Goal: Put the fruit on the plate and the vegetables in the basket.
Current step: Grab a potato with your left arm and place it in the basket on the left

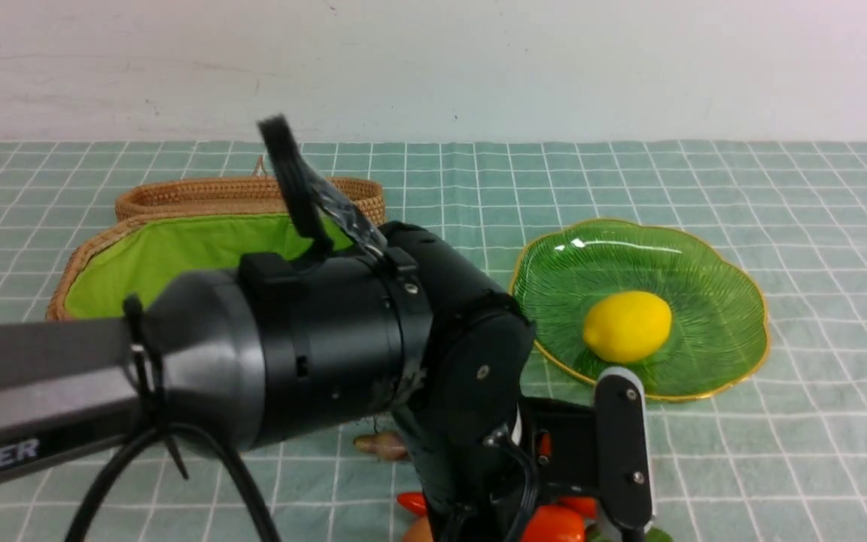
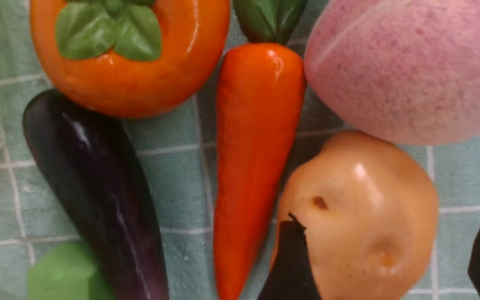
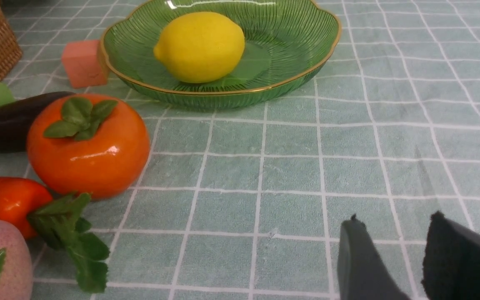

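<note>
My left gripper [image 2: 390, 258] is open, its jaws wide apart on either side of the pale tan oval vegetable [image 2: 361, 216]. One finger [image 2: 290, 262] overlaps the vegetable and the other stands clear of it. Beside it lie the red-orange carrot [image 2: 252, 146], the purple eggplant [image 2: 102, 187], the persimmon [image 2: 131, 58] and the pink peach [image 2: 411, 66]. The yellow lemon [image 1: 627, 326] lies in the green plate [image 1: 704, 263]. The basket [image 1: 87, 256] stands open at the back left. My right gripper [image 3: 406, 258] is low over bare cloth, slightly open and empty.
A green cube [image 2: 61, 275] touches the eggplant's end. A salmon-pink cube [image 3: 83, 62] sits by the plate's rim. The wicker lid [image 1: 253, 192] leans behind the basket. My left arm [image 1: 290, 339] blocks much of the front view.
</note>
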